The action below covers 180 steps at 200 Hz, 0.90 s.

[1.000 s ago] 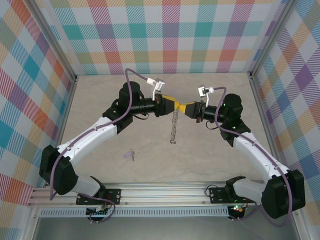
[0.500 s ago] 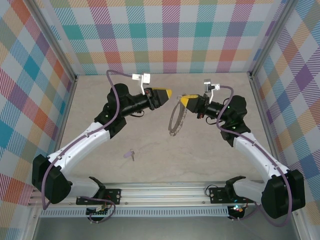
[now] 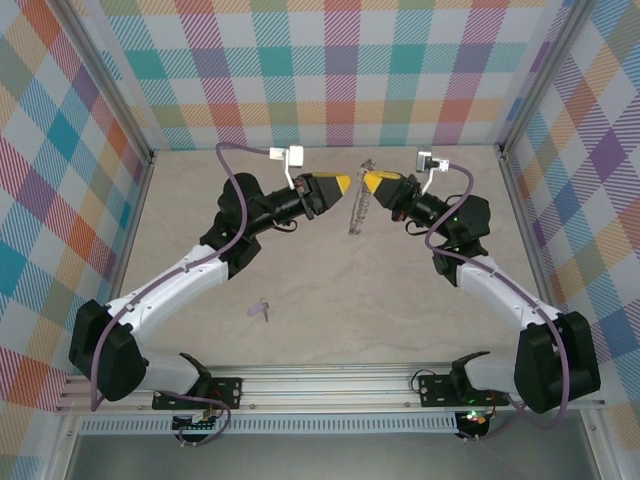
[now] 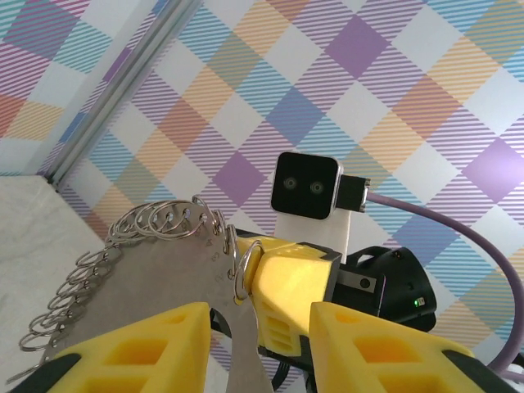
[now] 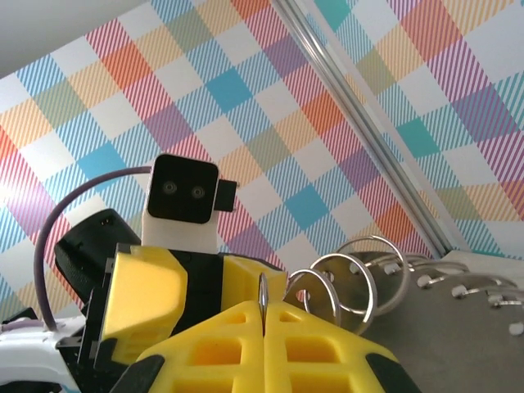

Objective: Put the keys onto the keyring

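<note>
Silvery keyring (image 3: 358, 208) in right gripper (image 3: 368, 181)

Bright metal, matt plastic, stone-look tabletop

The keyring (image 5: 360, 274) is a flat, dull grey band, its wire loops glinting. The right gripper's (image 5: 264, 309) yellow moulded plastic fingers (image 5: 237, 321) look matt and faintly grainy, as do the left gripper's (image 4: 262, 315). The tiny lilac-headed key (image 3: 264, 309) is too small to judge. The pale beige table (image 3: 400, 300) is smooth, matt and marbled, and the checked walls (image 3: 340, 70) look printed and unglossed.
</note>
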Tool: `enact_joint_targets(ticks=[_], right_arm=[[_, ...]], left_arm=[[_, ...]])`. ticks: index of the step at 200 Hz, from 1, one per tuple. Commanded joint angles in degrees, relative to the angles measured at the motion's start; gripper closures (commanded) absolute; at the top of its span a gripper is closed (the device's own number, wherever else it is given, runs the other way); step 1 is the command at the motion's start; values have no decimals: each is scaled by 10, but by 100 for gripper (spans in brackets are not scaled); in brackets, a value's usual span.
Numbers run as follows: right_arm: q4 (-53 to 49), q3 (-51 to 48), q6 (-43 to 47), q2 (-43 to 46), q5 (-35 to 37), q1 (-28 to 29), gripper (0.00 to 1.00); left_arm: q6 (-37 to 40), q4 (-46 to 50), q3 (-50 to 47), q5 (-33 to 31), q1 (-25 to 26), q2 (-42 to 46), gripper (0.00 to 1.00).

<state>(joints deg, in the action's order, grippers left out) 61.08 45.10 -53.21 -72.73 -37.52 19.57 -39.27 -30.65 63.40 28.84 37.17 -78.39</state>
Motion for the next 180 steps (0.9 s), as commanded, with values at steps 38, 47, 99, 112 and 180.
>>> enact_joint_targets(ticks=[38, 47, 99, 112, 180], right_arm=[[70, 18, -26, -13, 14, 11, 100], [69, 17, -26, -14, 14, 12, 100], [70, 17, -29, -22, 10, 13, 100], [71, 16, -30, -22, 8, 13, 100], [69, 14, -30, -20, 3, 13, 100]], left_arm=[[-18, -67, 33, 6, 12, -41, 64], [-19, -70, 36, 6, 12, -46, 64], [-24, -83, 45, 3, 13, -59, 65], [-23, -84, 45, 3, 13, -61, 66], [-26, -87, 54, 6, 16, -74, 77]])
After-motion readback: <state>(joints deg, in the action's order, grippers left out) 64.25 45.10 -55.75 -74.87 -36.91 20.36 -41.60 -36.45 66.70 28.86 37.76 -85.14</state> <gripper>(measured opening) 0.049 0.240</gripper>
